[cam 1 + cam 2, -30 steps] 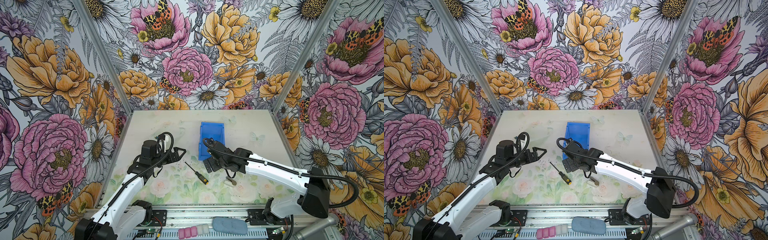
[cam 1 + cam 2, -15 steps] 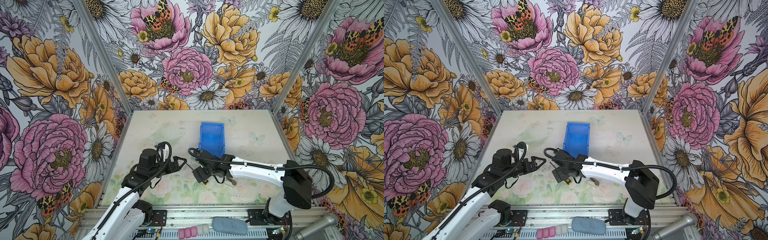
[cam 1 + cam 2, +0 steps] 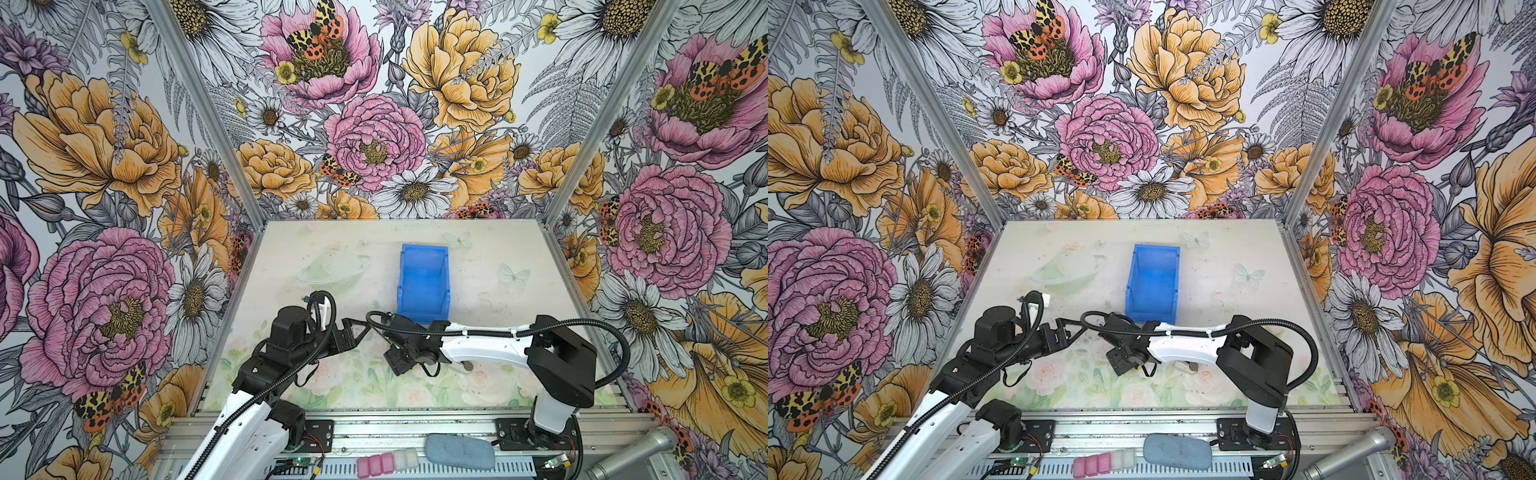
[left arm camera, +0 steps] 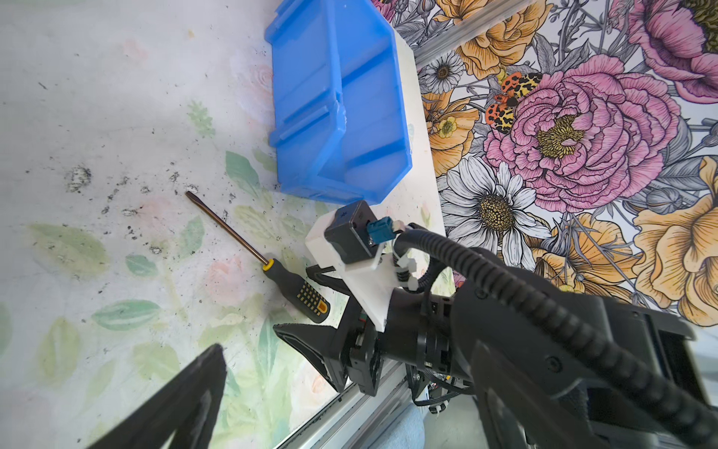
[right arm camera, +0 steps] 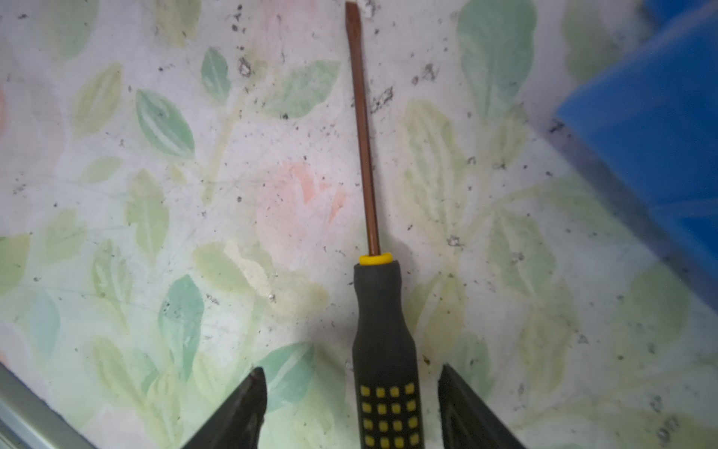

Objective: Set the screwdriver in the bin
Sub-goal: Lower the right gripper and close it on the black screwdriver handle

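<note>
Between the bin and the front edge of the bench, the right gripper straddled the screwdriver handle, fingers apart, not touching it; the left gripper fingers were unclear

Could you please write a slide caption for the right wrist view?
Right claw open either side of the screwdriver handle on the table, bin nearby.

Screwdriver lies on table, before the bin.

Floral walls around a pale table.
Large pink and orange blooms with moths; metal posts at back corners; table print faded, dirt-speckled.
</note>
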